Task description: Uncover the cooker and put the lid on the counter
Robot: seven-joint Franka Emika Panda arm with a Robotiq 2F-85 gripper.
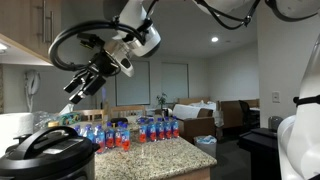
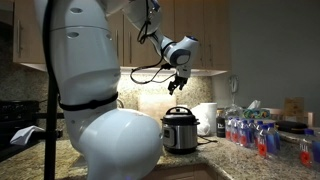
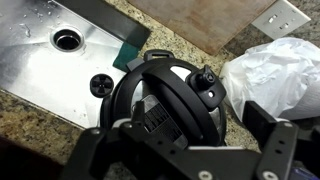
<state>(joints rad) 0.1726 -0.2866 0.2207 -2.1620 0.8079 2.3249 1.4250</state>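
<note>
Entry: the gripper (image 1: 80,90) is hanging in the air above the cooker (image 1: 48,158), and we are reading its jaws as spread wide, pinching nothing.

The cooker is standing on the counter (image 1: 172,158), at the lower left of an exterior view and at the lower centre of an exterior view (image 2: 180,132). The lid (image 3: 165,95) is sitting on it and covering the pot, so we cannot tell what is inside. In the wrist view the lid is filling the centre of the frame, with the fingers (image 3: 95,155) showing along the bottom edge on either side of it.

At the upper left of the wrist view we are noting a steel sink (image 3: 35,80) with its drain (image 3: 65,40). A green sponge (image 3: 130,52) and a small round black piece (image 3: 100,85) are lying in it on the side toward the cooker. A white bag (image 3: 270,70) is lying at the right, just beside the cooker.

Bottles (image 1: 130,130) are clustering mid-frame on the counter. Their contents are unclear.
</note>
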